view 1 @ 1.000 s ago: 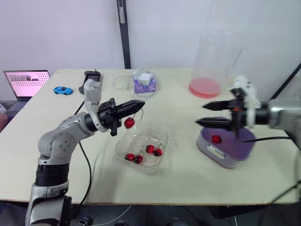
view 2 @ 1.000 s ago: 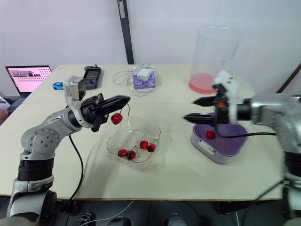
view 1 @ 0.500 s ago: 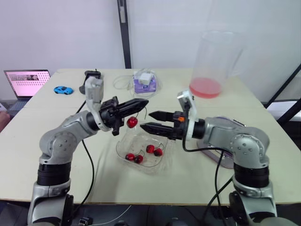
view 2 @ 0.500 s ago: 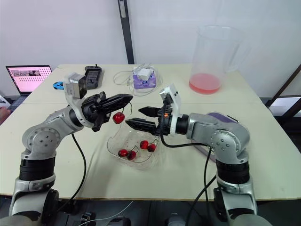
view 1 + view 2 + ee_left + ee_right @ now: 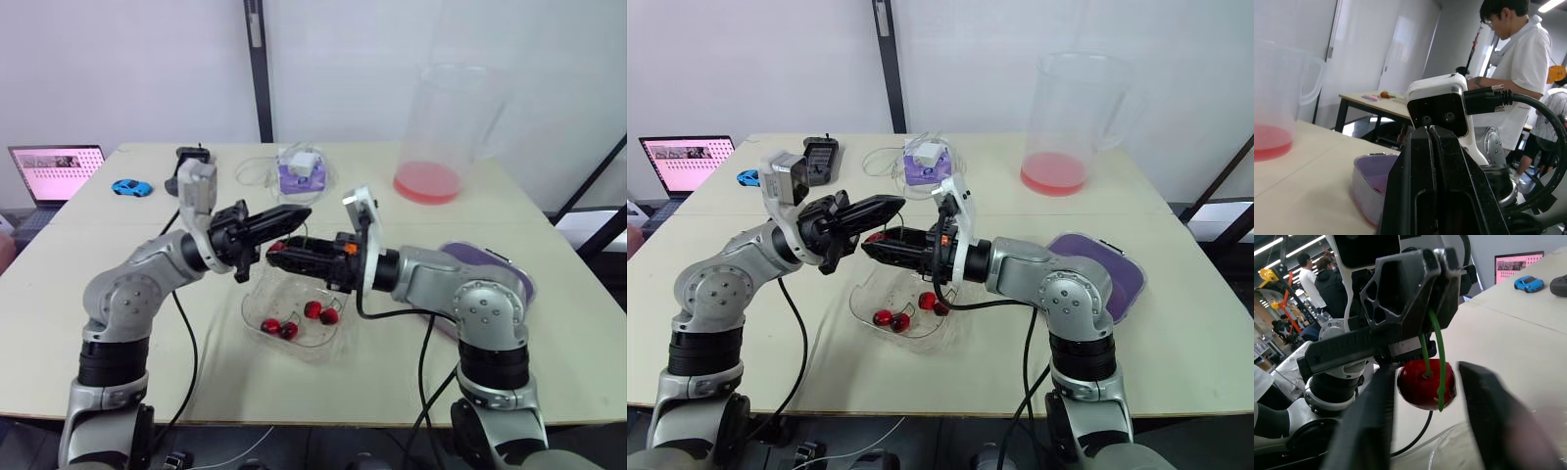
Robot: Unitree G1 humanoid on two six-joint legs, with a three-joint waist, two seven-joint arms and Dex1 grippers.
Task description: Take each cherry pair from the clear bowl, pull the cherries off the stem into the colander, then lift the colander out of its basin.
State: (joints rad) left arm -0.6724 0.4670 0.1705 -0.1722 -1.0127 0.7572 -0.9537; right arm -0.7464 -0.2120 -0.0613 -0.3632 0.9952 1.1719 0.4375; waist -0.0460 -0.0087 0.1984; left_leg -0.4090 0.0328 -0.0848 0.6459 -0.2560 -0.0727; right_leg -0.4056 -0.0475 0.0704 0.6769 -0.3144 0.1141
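Left gripper (image 5: pixel 893 204) pinched tight on green stem (image 5: pixel 1436 347), red cherry (image 5: pixel 1420 384) hung beneath it, right gripper (image 5: pixel 872 245) closing either side of cherry, above clear bowl (image 5: pixel 338 287).

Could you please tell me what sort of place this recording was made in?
Probably a robotics lab or workshop: an open laptop stands beside the work table, loose cables lie on it, and a person stands near another bench.

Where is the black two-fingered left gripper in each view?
Eye views: left gripper left of centre, near the clear plastic bowl.
Left wrist view: left gripper before a white camera box.
Right wrist view: left gripper above the round red cherry, pinching its green stem.
Shared landmark: right gripper facing it.
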